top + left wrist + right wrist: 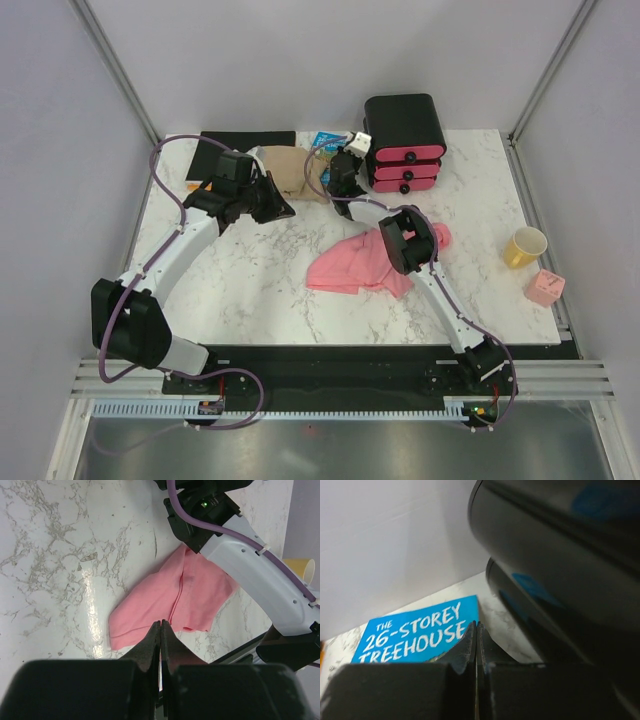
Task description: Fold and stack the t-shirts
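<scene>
Room: plain pale walls (300, 60) close the back and both sides, metal posts in the upper corners; a railed black strip runs along the lower frame.
Table (250, 270): white marble with grey veins, glossy, a streak of glare in the left wrist view.
Left arm (175, 250): rises from lower left to upper centre; its body hides part of what lies behind it.
Right arm (440, 290): rises from lower right; its elbow covers the garment's upper right.
T-shirt (345, 270): salmon pink, crumpled, right of centre on the marble; neck and sleeves cannot be made out.
Drawer box (405, 120): black, pink fronts, upper centre right; in the right wrist view only a dark blur.
Tan cloth bundle (283, 170): upper centre, edges masked by both wrists.
Black mat (248, 138): upper left, near edge hidden.
Book (415, 630): blue cover reading "The 26-Storey Treehouse"; lower edge cut by the fingers.
Yellow cup (525, 247): right edge; inside not visible.
Pink cube (545, 288): below the cup.
Left gripper (161, 626): clenched on nothing, above the garment's edge.
Right gripper (476, 626): clenched on nothing, before the book.
</scene>
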